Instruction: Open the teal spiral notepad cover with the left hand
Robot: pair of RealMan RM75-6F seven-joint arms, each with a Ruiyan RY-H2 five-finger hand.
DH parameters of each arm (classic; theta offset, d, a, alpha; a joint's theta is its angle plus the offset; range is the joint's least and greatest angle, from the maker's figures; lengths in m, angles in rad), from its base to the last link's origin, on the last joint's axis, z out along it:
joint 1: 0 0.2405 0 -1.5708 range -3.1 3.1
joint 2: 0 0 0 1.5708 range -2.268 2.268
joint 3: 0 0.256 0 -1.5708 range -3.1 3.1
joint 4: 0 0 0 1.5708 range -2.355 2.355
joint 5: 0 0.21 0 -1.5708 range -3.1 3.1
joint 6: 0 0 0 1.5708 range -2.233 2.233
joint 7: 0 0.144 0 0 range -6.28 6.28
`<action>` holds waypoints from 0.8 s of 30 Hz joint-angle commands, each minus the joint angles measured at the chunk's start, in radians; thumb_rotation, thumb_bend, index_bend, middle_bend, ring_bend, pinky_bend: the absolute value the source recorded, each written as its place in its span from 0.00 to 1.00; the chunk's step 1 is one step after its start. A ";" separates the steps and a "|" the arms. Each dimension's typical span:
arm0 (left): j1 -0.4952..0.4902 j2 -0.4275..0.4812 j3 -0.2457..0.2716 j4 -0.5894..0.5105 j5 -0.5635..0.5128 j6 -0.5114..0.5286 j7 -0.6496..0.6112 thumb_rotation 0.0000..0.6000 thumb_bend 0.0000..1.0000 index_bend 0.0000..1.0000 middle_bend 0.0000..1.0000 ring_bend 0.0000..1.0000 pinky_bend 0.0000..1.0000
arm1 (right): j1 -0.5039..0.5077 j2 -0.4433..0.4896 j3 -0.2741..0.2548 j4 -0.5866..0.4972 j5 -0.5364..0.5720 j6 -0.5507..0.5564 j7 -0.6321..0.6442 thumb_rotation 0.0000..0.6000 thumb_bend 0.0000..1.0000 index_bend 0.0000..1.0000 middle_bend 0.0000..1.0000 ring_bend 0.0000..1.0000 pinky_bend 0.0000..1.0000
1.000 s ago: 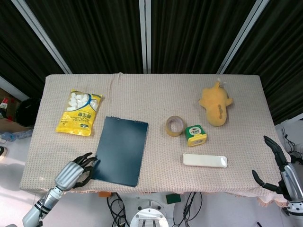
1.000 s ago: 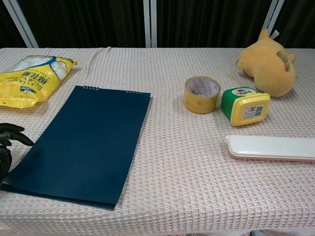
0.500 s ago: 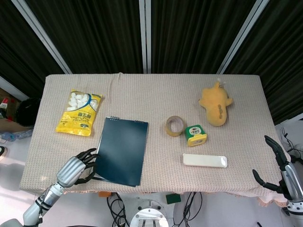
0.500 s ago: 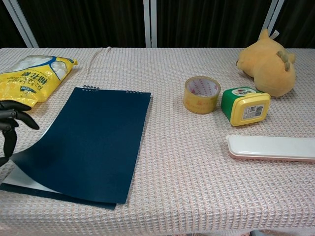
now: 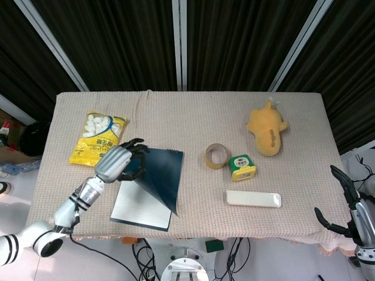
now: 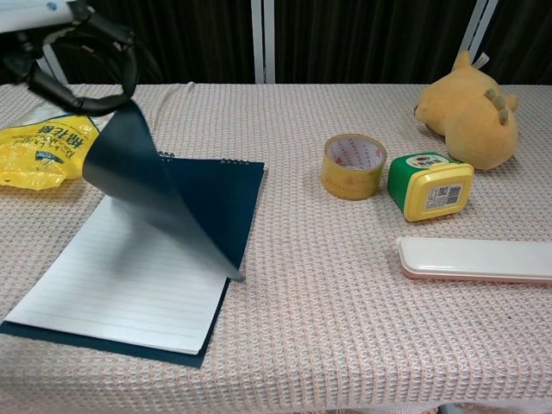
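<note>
**Half a second took the cover from barely lifted to well up**

Head view: my left hand (image 5: 120, 161) sat left of centre in the frame, pinching the near corner of the teal cover (image 5: 157, 175). A moment earlier that hand was low at the lower left, by the notepad's bottom edge, with the cover only just peeling; now it had travelled up toward the spiral binding, and the lined page (image 5: 140, 205) lay bare below. The notepad (image 5: 146, 222) itself had not shifted, between the yellow bag (image 5: 98, 139) and the tape roll (image 5: 215, 156). My right hand (image 5: 350, 213) hung off the table's edge at the lower right, fingers spread, holding nothing.

Chest view: my left hand was in the upper left corner, the cover hanging from it as a curling sheet over the white page. Earlier it was only a low wedge.

I judged the opening mostly done; the cover still had to fold past the spiral.
</note>
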 commanded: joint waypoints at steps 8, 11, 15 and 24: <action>-0.557 -0.168 -0.207 0.471 -0.920 -0.369 0.280 1.00 0.41 0.80 0.33 0.17 0.32 | 0.017 -0.001 0.035 0.022 0.078 -0.046 0.038 1.00 0.35 0.00 0.00 0.00 0.00; -0.622 -0.239 -0.209 0.628 -1.052 -0.350 0.328 1.00 0.41 0.80 0.35 0.18 0.32 | 0.023 0.000 0.046 0.030 0.099 -0.061 0.047 1.00 0.35 0.00 0.00 0.00 0.00; -0.654 -0.315 -0.229 0.779 -1.124 -0.315 0.350 1.00 0.41 0.80 0.36 0.19 0.32 | 0.031 -0.004 0.057 0.042 0.121 -0.086 0.055 1.00 0.35 0.00 0.00 0.00 0.00; -0.639 -0.441 -0.321 1.005 -1.197 -0.236 0.336 1.00 0.40 0.68 0.36 0.19 0.30 | 0.040 -0.011 0.060 0.047 0.113 -0.106 0.049 1.00 0.35 0.00 0.00 0.00 0.00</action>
